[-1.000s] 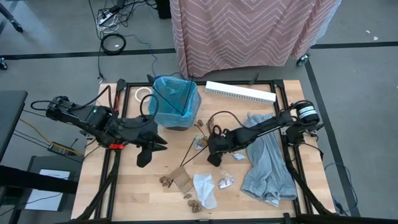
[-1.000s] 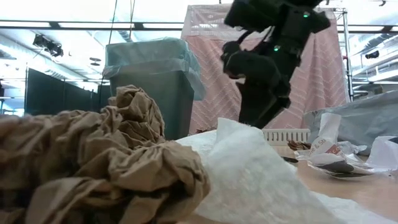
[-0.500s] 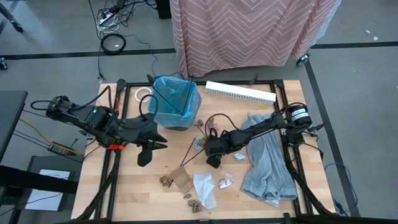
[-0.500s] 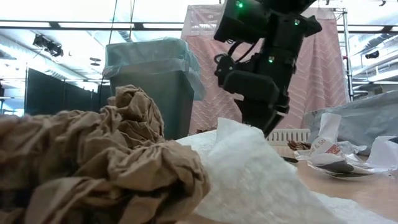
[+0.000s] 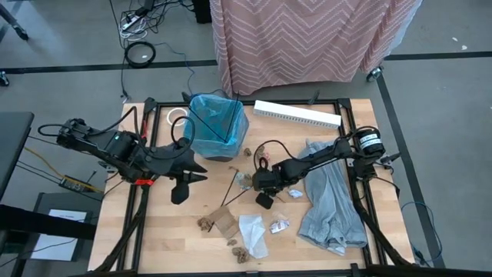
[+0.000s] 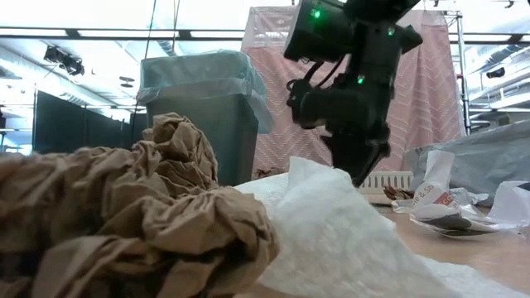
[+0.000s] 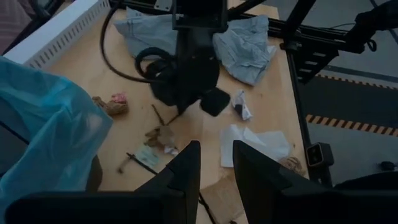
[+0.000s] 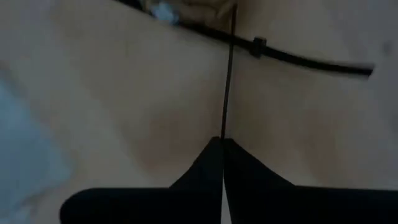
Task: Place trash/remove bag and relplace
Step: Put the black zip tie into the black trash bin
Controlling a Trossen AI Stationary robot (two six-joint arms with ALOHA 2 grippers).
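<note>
Trash lies scattered on the wooden table: brown crumpled lumps, a flat cardboard piece, white tissue, crumpled white paper and thin dark sticks. The bin with its blue bag stands at the far middle. My right gripper is down at the table's middle, shut on a thin dark stick. My left gripper hovers open near the bin's left front, with nothing between its fingers. My right gripper pinches one end of the thin dark stick between its two fingertips. The fingers point down at the table from above, and the stick runs straight on from their tips. The rest of the stick lies on the tabletop, crossing over a thicker dark stick.
A grey cloth covers the table's right part under my right arm. A white slotted bar lies along the far edge, and a white tape ring sits left of the bin. A pink patterned drape hangs beyond the table.
My right gripper has moved a little toward the table's left and near edges, come down to the tabletop, and shut on the thin stick.
</note>
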